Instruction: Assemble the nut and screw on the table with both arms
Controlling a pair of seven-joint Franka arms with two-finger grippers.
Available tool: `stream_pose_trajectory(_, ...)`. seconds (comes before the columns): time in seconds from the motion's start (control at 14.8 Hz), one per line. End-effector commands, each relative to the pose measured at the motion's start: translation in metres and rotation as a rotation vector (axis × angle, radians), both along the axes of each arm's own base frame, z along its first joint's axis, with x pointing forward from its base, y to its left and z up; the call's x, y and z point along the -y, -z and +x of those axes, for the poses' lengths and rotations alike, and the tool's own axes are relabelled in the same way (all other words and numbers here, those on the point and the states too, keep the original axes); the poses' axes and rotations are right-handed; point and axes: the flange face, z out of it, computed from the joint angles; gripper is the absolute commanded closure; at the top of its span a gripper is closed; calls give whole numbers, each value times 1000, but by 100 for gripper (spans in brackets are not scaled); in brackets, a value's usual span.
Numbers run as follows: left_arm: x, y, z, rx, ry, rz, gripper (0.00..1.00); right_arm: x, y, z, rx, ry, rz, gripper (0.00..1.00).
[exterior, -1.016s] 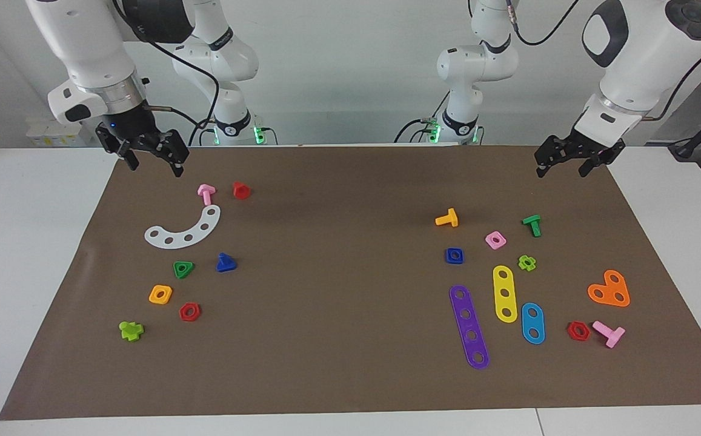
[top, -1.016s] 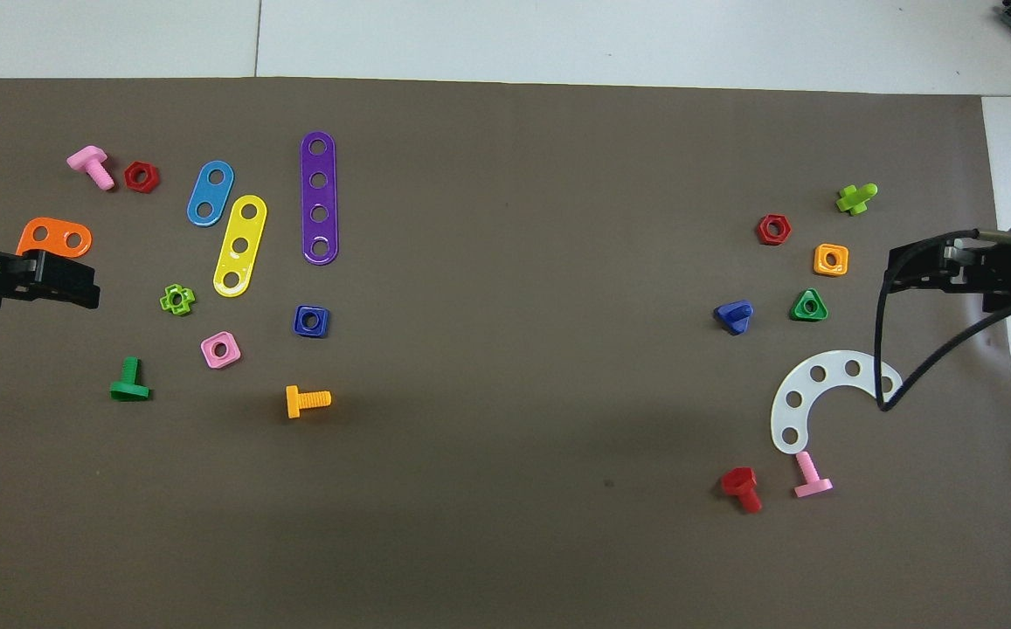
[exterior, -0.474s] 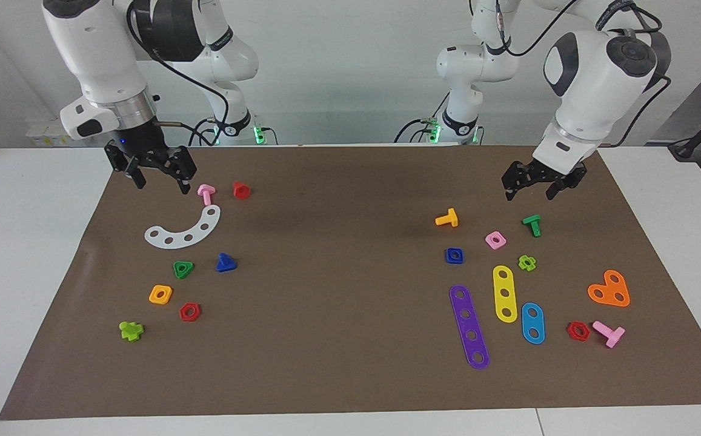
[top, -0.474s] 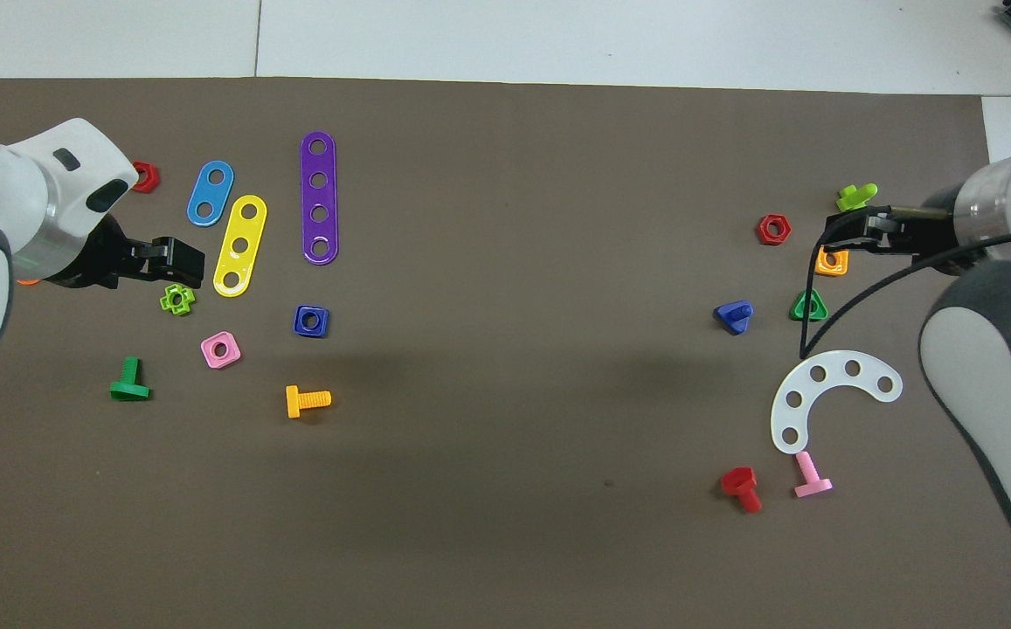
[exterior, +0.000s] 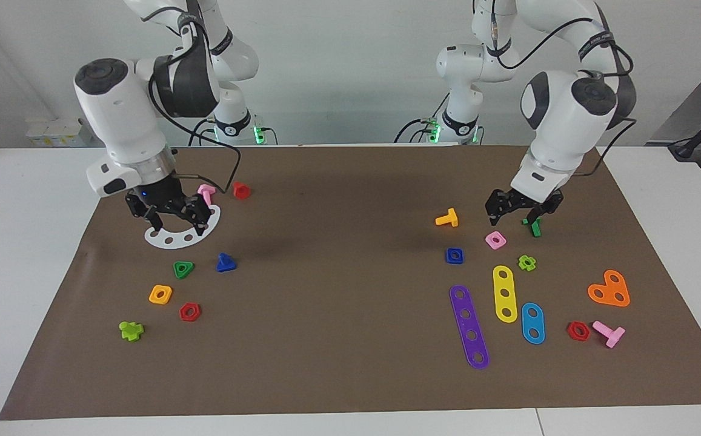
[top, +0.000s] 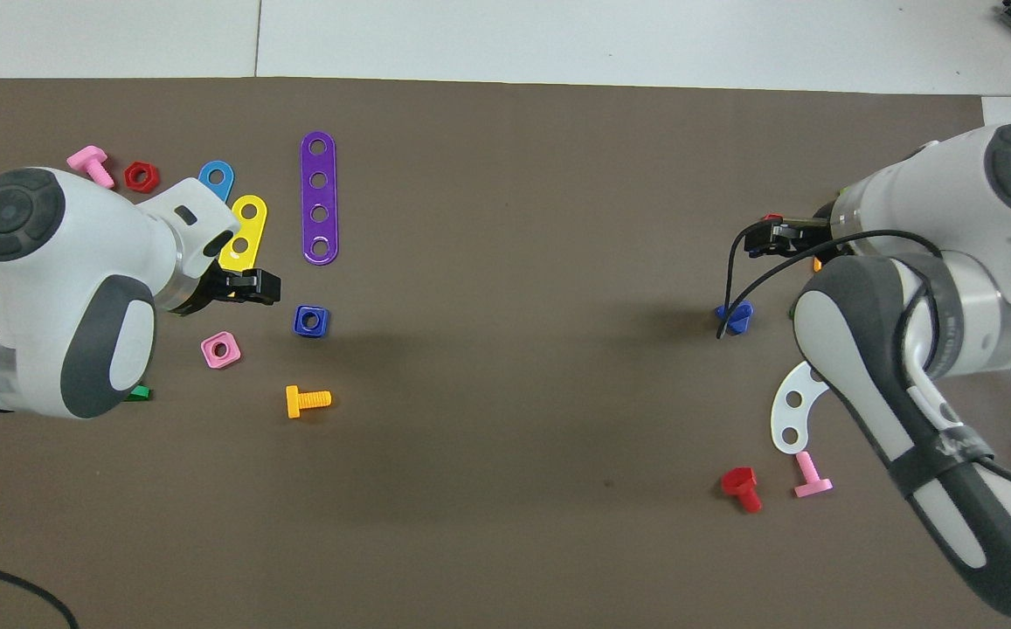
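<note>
— Nut (exterior: 454, 255), seen from across the table: flat on the mat (exterior: 350, 363), toward the left arm's end, nearer to the robots than the purple strip (exterior: 469, 327). Screw (exterior: 225, 263) well apart from it, toward the right arm's end, beside the green triangle (exterior: 183, 269).

— Handling?

— Probably light, stiff, smooth plastic. Best pinched across the nut's flat sides and across the screw's head, shaft left free.

— Claws?

— Left gripper (exterior: 512, 213) released, empty, over the yellow strip's end. Right gripper (exterior: 177, 219) released, empty, over a red nut.

— From above?

— Nut (top: 311, 321) near the left gripper (top: 256, 286); screw (top: 735, 316) near the right gripper (top: 767, 238). No boxes or trays; pieces loose on the mat.
</note>
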Motion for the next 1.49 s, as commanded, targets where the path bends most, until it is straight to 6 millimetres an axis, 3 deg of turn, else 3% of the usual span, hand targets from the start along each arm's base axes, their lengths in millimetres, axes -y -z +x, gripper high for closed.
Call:
stream_pose_trajectory(0.0,4,30,-14,40,0,-3,12,-5,39,-18,19,-24,15,5)
stream_pose_trajectory(0.14,23,56,-15,46,36,-6,13,-8,65,-24,9,-31,13,5)
stream_pose_trajectory(0.34,41,77,-13,63,71,-12,14,-9,91,-28,19,-34,16,9)
stream_pose_trajectory(0.61,53,109,-11,62,120,-12,14,-15,100,-35,5,-47,14,19)
stream_pose_trajectory(0.68,51,113,-10,59,152,-9,14,-16,100,-36,1,-48,14,27)
stream_pose_trajectory(0.81,46,113,-9,53,194,-5,16,-16,100,-35,1,-50,13,66)
stream_pose_trajectory(0.95,45,113,-9,53,196,-5,19,-16,100,-36,-4,-51,13,95)
stream_pose_trajectory(1.02,46,114,-10,50,197,-4,21,-16,100,-37,-8,-63,12,100)
stream_pose_trajectory(1.15,46,118,-11,39,196,-2,30,-16,100,-39,-20,-73,10,100)
stream_pose_trajectory(1.42,43,119,-13,10,193,4,59,-17,94,-38,-25,-61,10,100)
